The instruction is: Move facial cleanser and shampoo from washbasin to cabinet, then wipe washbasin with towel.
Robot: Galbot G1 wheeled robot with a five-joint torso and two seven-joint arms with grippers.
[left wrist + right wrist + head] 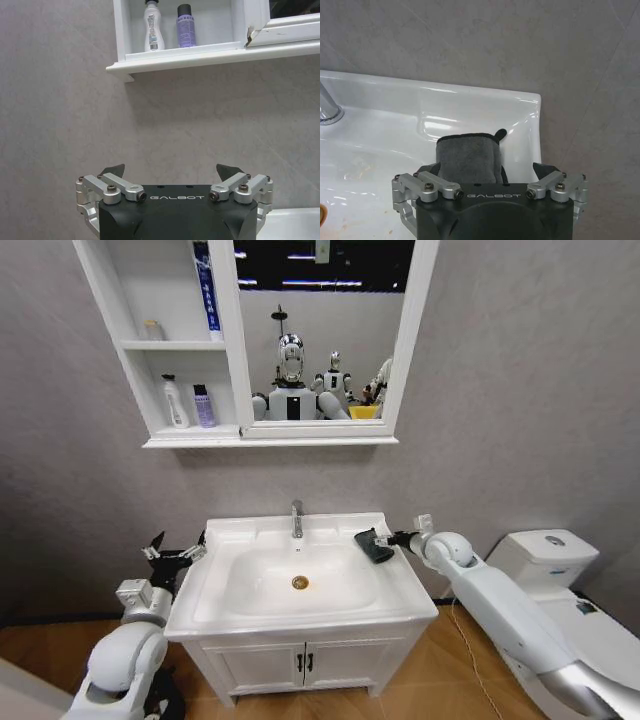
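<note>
Bottles, white (176, 402) and purple (203, 406): shelved in white wall cabinet (158, 344). Wiping step begins. Dark grey folded towel (374, 545): right rim of white ceramic washbasin (410, 585). Right gripper (393, 540) at it, fingers spread, not yet gripping; must close. Left gripper (176, 554) open, empty, left of basin.

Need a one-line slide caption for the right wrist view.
Open right gripper poised at the grey towel lying on the white washbasin rim, grey wall behind.

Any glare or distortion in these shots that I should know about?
Head view: wide-angle bend bows the cabinet edges; the mirror reflects ceiling lights. Right wrist view: bright highlights streak the washbasin rim beside the towel. Left wrist view: even, soft light.
</note>
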